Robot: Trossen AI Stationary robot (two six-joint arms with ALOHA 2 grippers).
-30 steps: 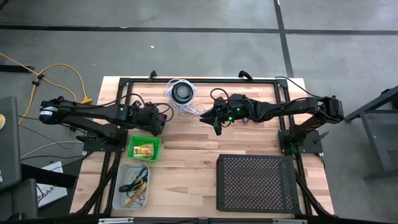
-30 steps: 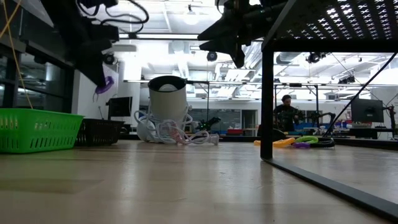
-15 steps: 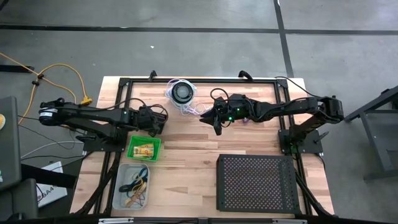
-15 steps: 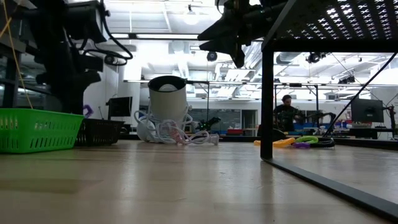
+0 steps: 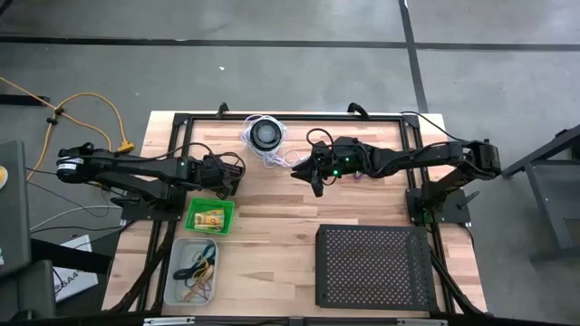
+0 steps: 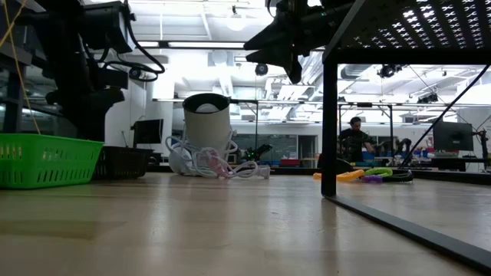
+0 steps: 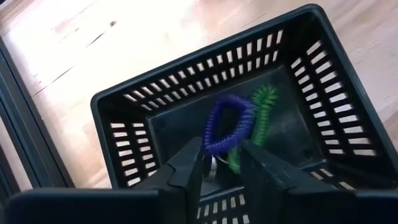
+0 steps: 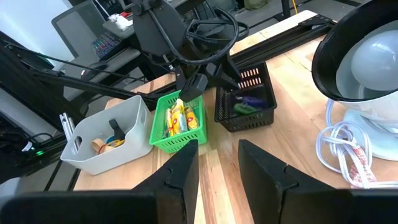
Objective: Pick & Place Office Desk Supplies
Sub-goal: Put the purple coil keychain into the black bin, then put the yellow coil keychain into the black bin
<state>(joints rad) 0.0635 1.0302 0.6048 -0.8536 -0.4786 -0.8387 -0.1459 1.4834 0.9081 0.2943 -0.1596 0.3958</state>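
Note:
In the left wrist view a purple coil ring (image 7: 225,123) lies inside the black slotted basket (image 7: 127,118), leaning on a green coil ring (image 7: 261,106). My left gripper (image 7: 221,163) is open and points steeply down into this basket, which stands at the table's far left (image 5: 237,168). The purple ring's near end sits at the gap between the fingertips. My right gripper (image 8: 217,163) hangs open over the table's middle (image 5: 313,179), with nothing between its fingers. Yellow packets (image 8: 177,117) fill the green basket (image 5: 210,215). My left gripper's fingers come from above, slanting down into the basket, and stand on either side of the purple ring's near end (image 7: 214,148). I cannot tell whether either finger touches it. The ring rests in the basket on the green ring.
A grey bin (image 5: 195,270) with bands and small items sits at the near left. A large black perforated tray (image 5: 372,267) stands raised at the near right. A lamp with white coiled cord (image 5: 265,136) is at the far middle. Bare wood lies between them.
My left gripper has come down with the purple ring hanging from it, into the black basket, rolling a little. It has then opened, and the ring now lies in the basket. My right arm has kept still.

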